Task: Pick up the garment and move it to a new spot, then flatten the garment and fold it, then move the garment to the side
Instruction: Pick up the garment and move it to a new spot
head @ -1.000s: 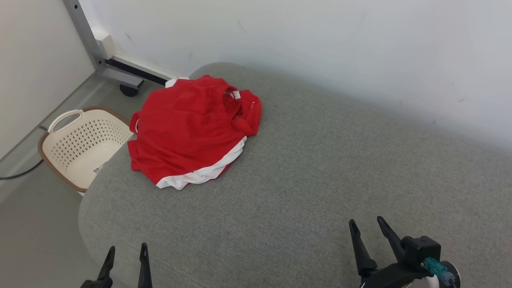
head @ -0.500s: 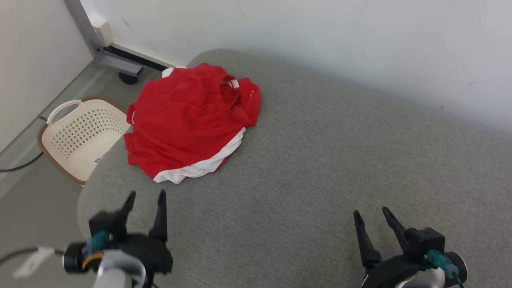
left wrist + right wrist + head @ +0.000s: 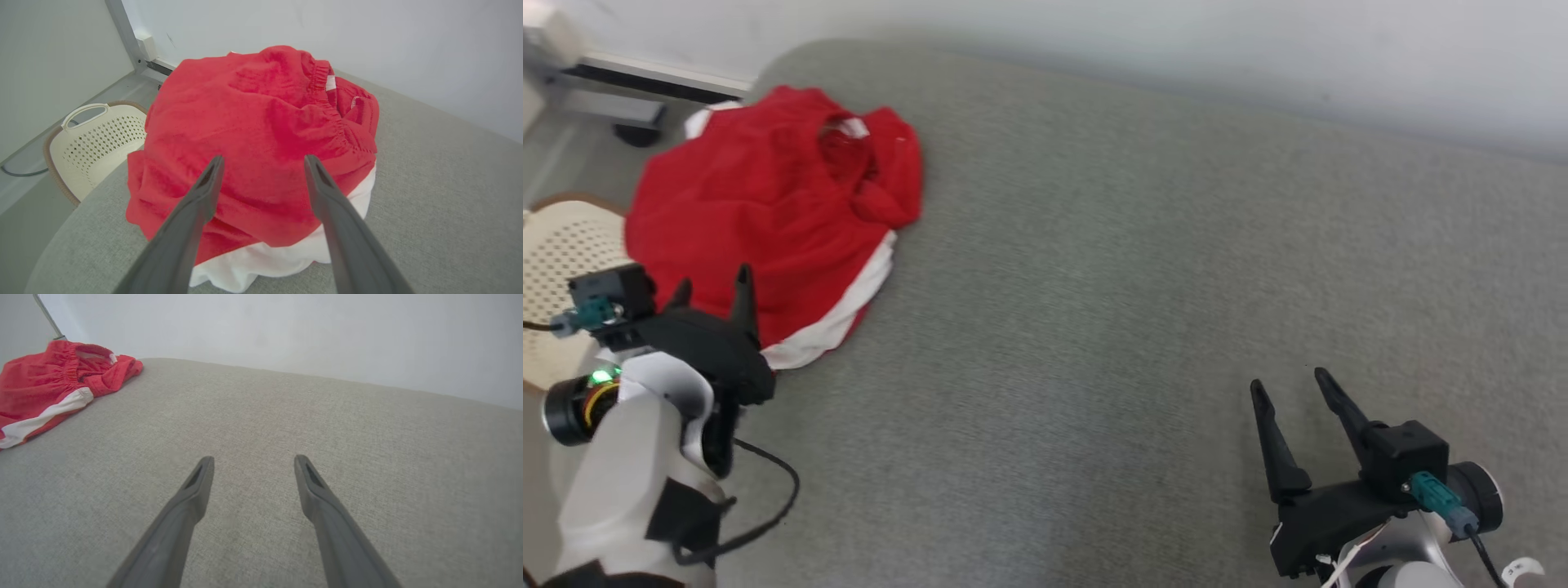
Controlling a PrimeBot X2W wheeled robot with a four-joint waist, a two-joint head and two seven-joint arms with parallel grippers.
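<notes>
The garment (image 3: 768, 204) is a red piece with white trim and an elastic waistband, lying crumpled at the far left end of the grey cushioned surface (image 3: 1135, 286). My left gripper (image 3: 711, 286) stands open at the garment's near edge, fingers pointing at it, nothing between them. In the left wrist view the garment (image 3: 261, 134) lies just beyond the open left gripper (image 3: 263, 161). My right gripper (image 3: 1286, 384) stands open over bare cushion at the lower right, far from the cloth. The right wrist view shows the garment (image 3: 45, 384) at far left, the open right gripper (image 3: 251, 459) over grey fabric.
A cream perforated basket (image 3: 564, 253) sits on the floor left of the cushion, also in the left wrist view as the basket (image 3: 94, 139). A white wall (image 3: 1176, 49) runs behind the cushion. A grey metal frame on casters (image 3: 613, 90) stands at the far left.
My left arm has come up and forward to the garment's near edge. The head camera has swung, shifting the whole scene left. The right gripper has moved a little.
</notes>
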